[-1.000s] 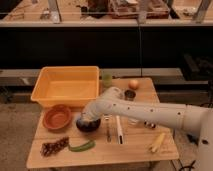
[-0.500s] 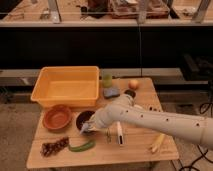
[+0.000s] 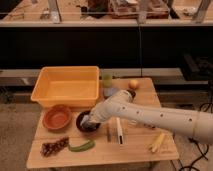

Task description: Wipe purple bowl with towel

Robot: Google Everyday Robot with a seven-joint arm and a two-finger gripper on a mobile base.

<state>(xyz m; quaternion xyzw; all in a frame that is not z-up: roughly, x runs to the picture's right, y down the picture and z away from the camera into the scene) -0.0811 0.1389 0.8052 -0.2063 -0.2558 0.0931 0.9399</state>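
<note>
tool (image 3: 90, 120) sits in the dark, round purple bowl (image 3: 81, 125).

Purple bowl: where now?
Camera view, left of centre: the dark purple bowl sits right of the round orange bowl, in front of the yellow plastic tub, with the tool inside it.

Wooden worktop (image 3: 131, 154) carries a yellow bin (image 3: 65, 87); just before the bin sit an orange bowl (image 3: 57, 118) and the purple bowl (image 3: 80, 125), with the gripper (image 3: 89, 121) in it; right of the bin, a green cup (image 3: 107, 80) and a round fruit (image 3: 133, 84)
</note>
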